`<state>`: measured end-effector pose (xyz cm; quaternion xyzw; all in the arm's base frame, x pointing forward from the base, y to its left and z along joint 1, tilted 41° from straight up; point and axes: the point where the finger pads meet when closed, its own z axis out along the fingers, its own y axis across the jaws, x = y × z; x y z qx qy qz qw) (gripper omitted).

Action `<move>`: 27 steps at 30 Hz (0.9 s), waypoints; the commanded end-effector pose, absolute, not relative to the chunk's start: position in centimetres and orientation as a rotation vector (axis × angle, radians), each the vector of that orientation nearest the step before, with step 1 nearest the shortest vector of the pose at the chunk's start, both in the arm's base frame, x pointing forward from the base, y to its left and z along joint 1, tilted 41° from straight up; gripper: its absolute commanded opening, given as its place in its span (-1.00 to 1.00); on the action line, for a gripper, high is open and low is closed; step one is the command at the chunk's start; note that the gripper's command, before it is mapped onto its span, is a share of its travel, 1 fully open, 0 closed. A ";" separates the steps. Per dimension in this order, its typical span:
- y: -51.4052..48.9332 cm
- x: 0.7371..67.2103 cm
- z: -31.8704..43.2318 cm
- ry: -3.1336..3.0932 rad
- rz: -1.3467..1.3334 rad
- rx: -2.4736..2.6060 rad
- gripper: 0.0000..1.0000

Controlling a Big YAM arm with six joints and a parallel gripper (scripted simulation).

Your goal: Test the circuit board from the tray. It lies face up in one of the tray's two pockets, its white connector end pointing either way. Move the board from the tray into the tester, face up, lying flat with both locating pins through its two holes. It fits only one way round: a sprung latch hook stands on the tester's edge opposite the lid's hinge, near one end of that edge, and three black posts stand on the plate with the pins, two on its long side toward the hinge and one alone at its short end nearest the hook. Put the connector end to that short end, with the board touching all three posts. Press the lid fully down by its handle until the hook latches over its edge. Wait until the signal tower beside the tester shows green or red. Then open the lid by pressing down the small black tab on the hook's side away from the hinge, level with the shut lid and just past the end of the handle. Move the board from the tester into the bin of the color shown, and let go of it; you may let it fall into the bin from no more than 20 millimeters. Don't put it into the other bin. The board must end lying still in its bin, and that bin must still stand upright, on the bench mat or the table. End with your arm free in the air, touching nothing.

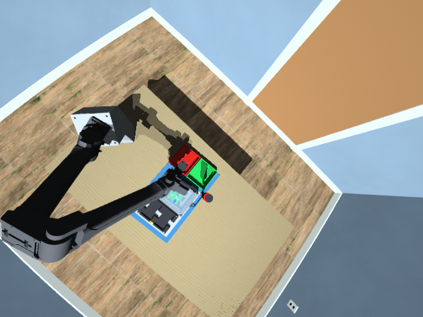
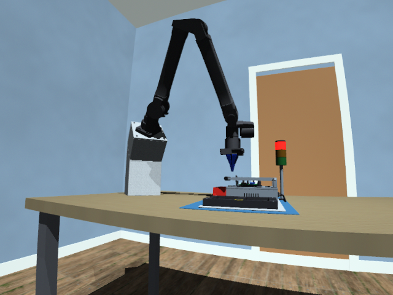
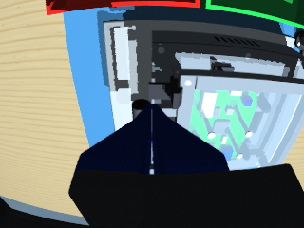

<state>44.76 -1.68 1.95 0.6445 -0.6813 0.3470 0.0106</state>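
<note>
The green circuit board point(image 3: 222, 117) point(image 1: 175, 197) lies in the grey tester point(image 2: 250, 191) point(image 3: 209, 38) under the shut clear lid point(image 2: 250, 178) point(image 3: 281, 121). The signal tower point(image 2: 280, 149) point(image 1: 207, 197) beside the tester shows red at its top. My gripper point(image 2: 232, 169) point(image 3: 151, 112) is shut and empty. It points straight down a short way above the tester's left end, by the end of the lid's handle. In the wrist view its tips sit just over a small dark tab point(image 3: 141, 103). The red bin point(image 1: 184, 156) point(image 2: 218, 191) and the green bin point(image 1: 203, 172) stand behind the tester.
The black tray point(image 2: 239, 202) point(image 1: 158, 216) lies in front of the tester on the blue mat point(image 2: 190, 205) point(image 1: 167, 238) point(image 3: 83, 76). The arm's grey pedestal point(image 2: 144, 165) point(image 1: 112, 124) stands at the table's far left. A door is behind the table.
</note>
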 end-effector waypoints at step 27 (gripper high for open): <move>-3.1 46.9 0.4 -2.137 1.099 2.014 -1.00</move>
